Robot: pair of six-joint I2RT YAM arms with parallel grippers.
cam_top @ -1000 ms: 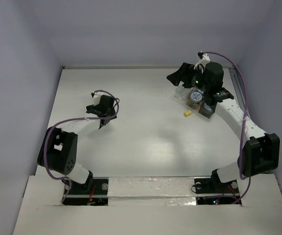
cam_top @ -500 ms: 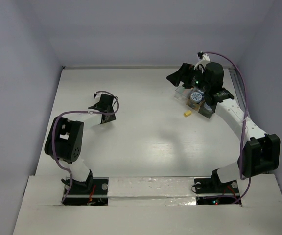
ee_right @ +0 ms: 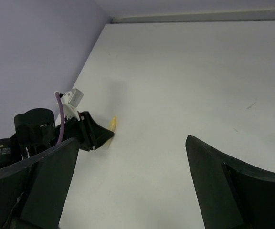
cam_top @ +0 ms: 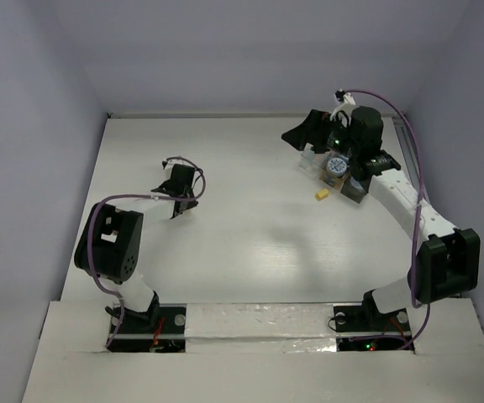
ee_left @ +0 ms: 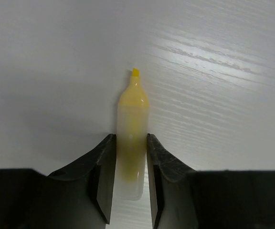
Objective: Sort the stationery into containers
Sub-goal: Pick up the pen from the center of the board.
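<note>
A yellow stick with a clear cap (ee_left: 132, 119) lies on the white table, tip pointing away. My left gripper (ee_left: 130, 143) is shut on its capped end, one finger pressed against each side. From above, the left gripper (cam_top: 177, 201) sits low on the table's left side. My right gripper (cam_top: 303, 134) hangs open and empty at the back right, next to a clear box (cam_top: 312, 159) and a dark tray (cam_top: 355, 190). A jar with a blue-white lid (cam_top: 336, 167) stands between them, and a small yellow block (cam_top: 318, 195) lies on the table just in front.
Through the right gripper (ee_right: 132, 143) I see bare table, with the left gripper (ee_right: 97, 136) and the yellow stick (ee_right: 112, 123) far off near the purple side wall (ee_right: 37, 57). Purple walls enclose the table on three sides.
The left gripper's jaws have closed onto the yellow stick, and the gripper has come down a little. The right gripper has opened a little wider and shifted slightly.
</note>
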